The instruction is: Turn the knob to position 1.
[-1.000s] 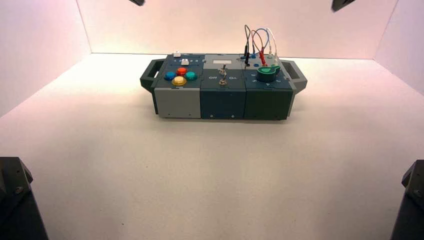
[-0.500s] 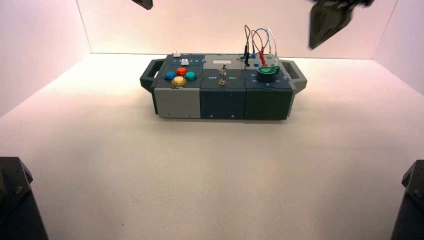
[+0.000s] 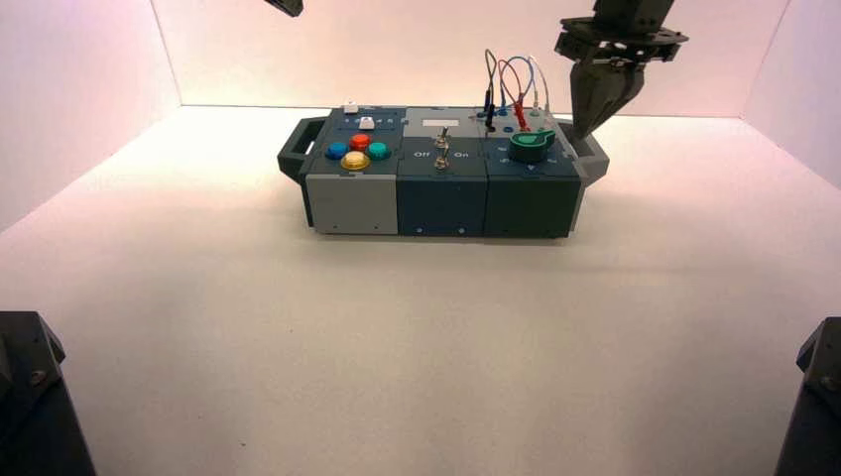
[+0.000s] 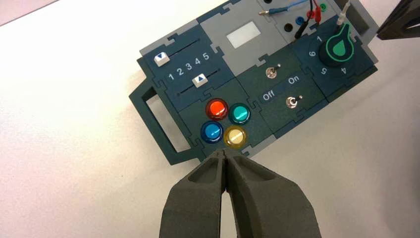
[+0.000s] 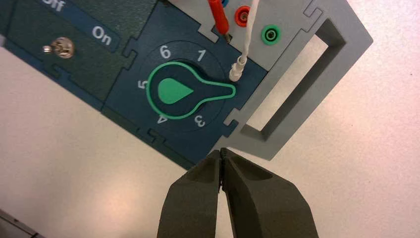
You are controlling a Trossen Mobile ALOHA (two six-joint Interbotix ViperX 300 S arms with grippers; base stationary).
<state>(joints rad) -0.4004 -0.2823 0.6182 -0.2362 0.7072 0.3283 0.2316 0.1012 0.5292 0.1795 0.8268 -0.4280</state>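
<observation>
The green knob (image 3: 531, 146) sits on its dark round base at the right end of the box (image 3: 441, 203). In the right wrist view the knob (image 5: 178, 91) points its lug between the printed 1 and 3. My right gripper (image 3: 583, 133) hangs shut just right of the knob, above the box's right handle (image 3: 592, 151). Its closed tips (image 5: 221, 151) sit off the box's front right corner, apart from the knob and holding nothing. My left gripper (image 4: 225, 153) is shut and empty, high above the box's left half, near the yellow button (image 4: 235, 137). The knob (image 4: 339, 47) shows there too.
Red, teal, blue and yellow push-buttons (image 3: 359, 151) fill the box's left part, with two sliders (image 4: 181, 67) behind them. Two metal toggle switches (image 3: 442, 149) stand mid-box by Off/On lettering. Plugged wires (image 3: 511, 84) arch up right behind the knob. A white plug (image 5: 237, 69) rests beside the lug.
My right gripper has come down from the upper right edge of the view to just beside the knob, over the box's right handle. The left gripper has hardly moved.
</observation>
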